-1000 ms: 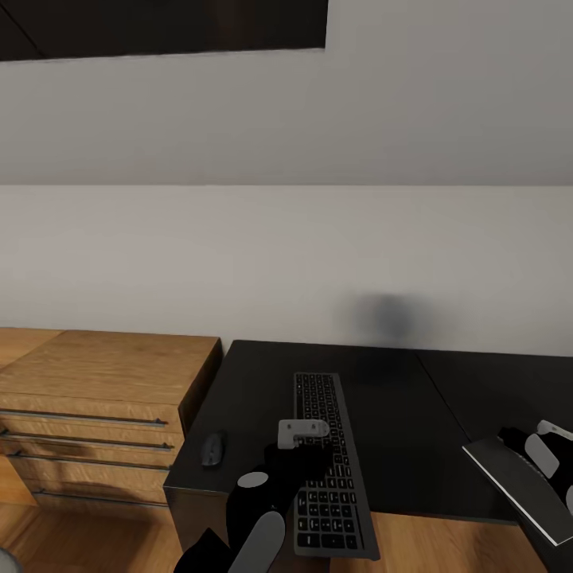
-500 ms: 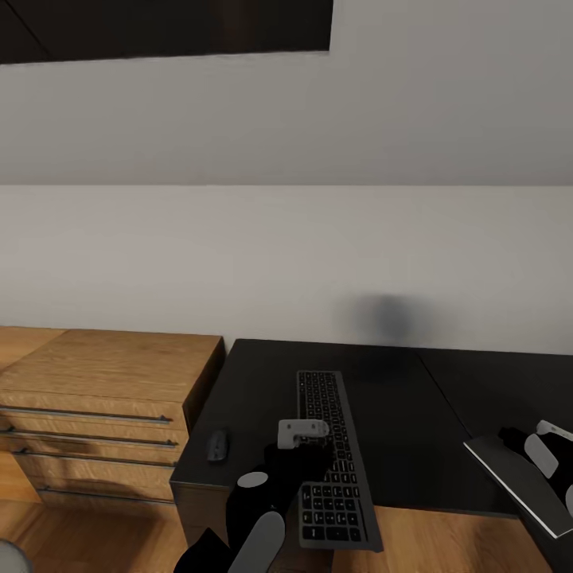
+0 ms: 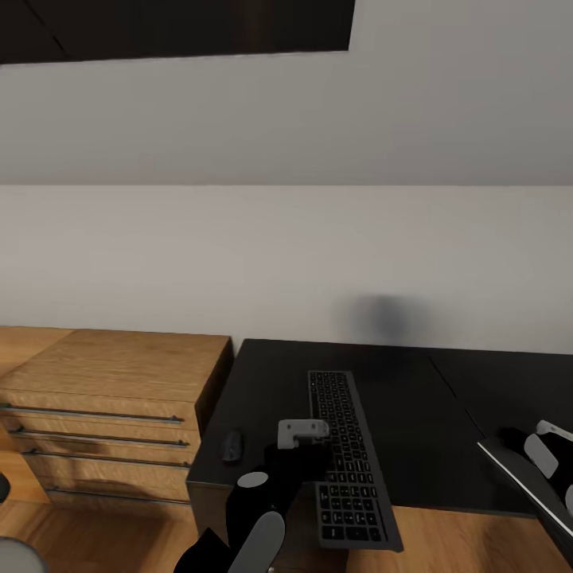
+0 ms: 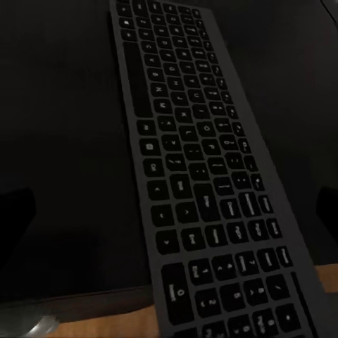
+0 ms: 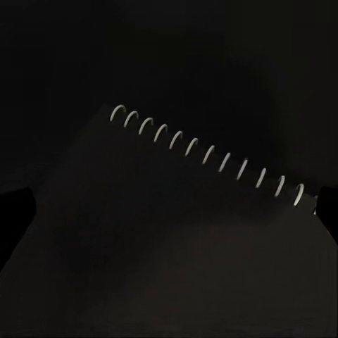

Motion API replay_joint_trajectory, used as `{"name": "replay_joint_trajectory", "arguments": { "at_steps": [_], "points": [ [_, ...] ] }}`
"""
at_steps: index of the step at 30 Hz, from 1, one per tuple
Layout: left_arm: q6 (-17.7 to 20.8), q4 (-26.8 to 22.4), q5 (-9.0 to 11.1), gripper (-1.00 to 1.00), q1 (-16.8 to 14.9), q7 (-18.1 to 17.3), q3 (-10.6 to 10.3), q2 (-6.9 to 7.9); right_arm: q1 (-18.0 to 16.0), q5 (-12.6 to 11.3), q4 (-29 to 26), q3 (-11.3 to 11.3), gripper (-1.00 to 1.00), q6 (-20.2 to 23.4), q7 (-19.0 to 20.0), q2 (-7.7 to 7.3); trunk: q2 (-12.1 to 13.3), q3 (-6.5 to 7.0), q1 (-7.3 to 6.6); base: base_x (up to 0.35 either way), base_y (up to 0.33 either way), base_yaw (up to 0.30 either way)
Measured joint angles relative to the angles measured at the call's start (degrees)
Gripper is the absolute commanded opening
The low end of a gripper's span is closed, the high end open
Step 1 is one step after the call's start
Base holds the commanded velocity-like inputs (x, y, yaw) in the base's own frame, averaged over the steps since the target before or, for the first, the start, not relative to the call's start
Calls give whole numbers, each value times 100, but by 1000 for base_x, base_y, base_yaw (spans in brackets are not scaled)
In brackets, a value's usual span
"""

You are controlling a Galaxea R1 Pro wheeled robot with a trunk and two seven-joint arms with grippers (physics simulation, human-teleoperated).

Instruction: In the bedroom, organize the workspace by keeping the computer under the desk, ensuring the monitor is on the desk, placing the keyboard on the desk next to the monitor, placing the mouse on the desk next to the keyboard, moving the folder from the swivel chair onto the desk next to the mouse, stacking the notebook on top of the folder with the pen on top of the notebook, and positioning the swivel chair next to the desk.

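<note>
while the keyboard (image 3: 348, 456) lay lengthwise on the desk (image 3: 414, 414), its near end overhanging the front edge, the mouse (image 3: 231, 446) sat at its 9 o'clock near the desk's corner. the left gripper (image 3: 302, 431) hovered at the keyboard's edge; how far apart its fingers stood couldn't be told. at 3 o'clock, the right gripper (image 3: 549, 450) hovered open over a spiral notebook (image 5: 176, 232) on the desk.

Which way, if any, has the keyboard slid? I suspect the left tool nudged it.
No. The keyboard keeps its place against the desk edges and the mouse; everything drifted right in the head view together, so the camera moved.
</note>
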Motion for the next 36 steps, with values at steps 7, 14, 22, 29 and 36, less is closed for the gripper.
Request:
{"name": "replay_joint_trajectory", "arguments": {
  "at_steps": [7, 14, 22, 29, 36],
  "points": [
    [0, 0, 0, 100, -1, -1, -2, 0, 1, 0, 0, 0, 100, 0, 1, 2, 0, 0, 0, 0, 142, 0],
    [0, 0, 0, 100, 1, 2, 0, 0, -4, 0, 0, 0, 100, 0, -1, 0, 0, 0, 0, 0, 43, 0],
    [-1, 0, 0, 100, 0, 2, -5, 0, -1, 0, 0, 0, 100, 0, -1, 3, 0, 0, 0, 0, 3, 0],
    [1, 0, 0, 100, -1, -2, -8, 0, -1, 0, 0, 0, 100, 0, -1, -2, 0, 0, 0, 0, 0, 0],
    [0, 0, 0, 100, 3, 0, -9, 0, -3, -2, -2, 0, 100, 0, 4, 0, 0, 0, 0, 0, 0, 0]
  ]
}}
